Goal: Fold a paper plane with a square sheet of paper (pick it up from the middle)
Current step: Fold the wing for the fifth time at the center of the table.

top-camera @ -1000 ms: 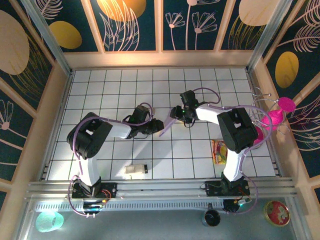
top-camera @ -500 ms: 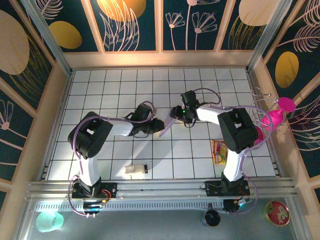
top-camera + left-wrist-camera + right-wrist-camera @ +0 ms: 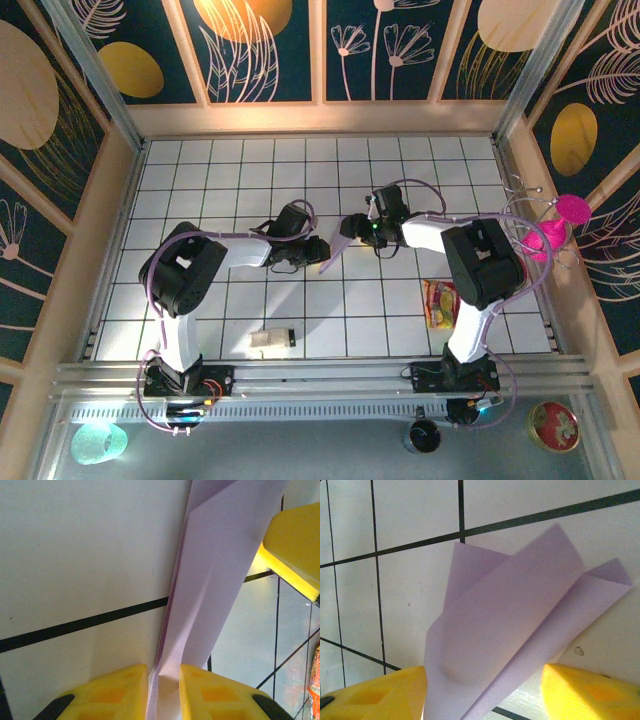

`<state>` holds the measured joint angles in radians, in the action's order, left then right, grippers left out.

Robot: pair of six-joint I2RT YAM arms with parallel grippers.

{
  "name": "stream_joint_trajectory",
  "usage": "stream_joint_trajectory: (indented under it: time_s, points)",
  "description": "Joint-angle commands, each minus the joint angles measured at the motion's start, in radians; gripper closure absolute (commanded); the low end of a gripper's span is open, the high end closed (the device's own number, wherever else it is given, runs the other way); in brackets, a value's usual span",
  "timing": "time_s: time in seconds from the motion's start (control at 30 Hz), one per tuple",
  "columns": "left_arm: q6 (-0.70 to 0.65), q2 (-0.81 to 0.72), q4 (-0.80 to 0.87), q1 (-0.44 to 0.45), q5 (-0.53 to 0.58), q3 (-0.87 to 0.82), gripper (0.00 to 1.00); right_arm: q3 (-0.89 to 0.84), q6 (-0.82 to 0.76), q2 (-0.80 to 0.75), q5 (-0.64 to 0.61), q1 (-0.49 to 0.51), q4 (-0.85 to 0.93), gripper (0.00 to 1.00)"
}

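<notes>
Paper plane (image 3: 333, 253), partly folded, lies on middle of bench (image 3: 200, 180), between both arms. Left pincer (image 3: 164, 672) pressed together on one end, pinching folded layers. Long axis runs from left pincer slantwise toward right pincer (image 3: 482, 680). Right pincer spread, one finger each side of free end, seems not gripping. Next fold probably for right arm.

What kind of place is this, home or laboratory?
Probably a robot test cell: a left arm and a right arm bolted to a metal rail, a white grid tabletop, and decorated panels walling it in.
</notes>
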<state>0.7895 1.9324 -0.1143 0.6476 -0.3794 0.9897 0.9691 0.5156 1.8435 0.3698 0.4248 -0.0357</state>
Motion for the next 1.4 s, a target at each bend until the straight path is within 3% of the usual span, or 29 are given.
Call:
stream_joint_trajectory:
  time_s: [0.0,0.23,0.73,1.2,1.37]
  points:
    - [-0.044,0.134,0.063,0.019,0.119,-0.023,0.77,-0.056,-0.058,0.068,0.002,0.004,0.049,0.34]
    - [-0.050,0.144,0.085,0.021,0.129,-0.023,0.78,-0.077,-0.086,0.061,-0.016,0.002,0.069,0.34]
    - [-0.061,0.129,0.098,0.020,0.116,0.009,0.74,-0.002,-0.068,0.158,-0.138,0.035,0.169,0.57]
    - [-0.102,0.163,0.145,0.022,0.115,0.026,0.71,0.008,-0.049,0.186,-0.119,0.039,0.178,0.60]
    - [-0.113,0.177,0.177,0.022,0.152,0.033,0.72,0.003,-0.030,0.118,-0.092,0.031,0.160,0.60]
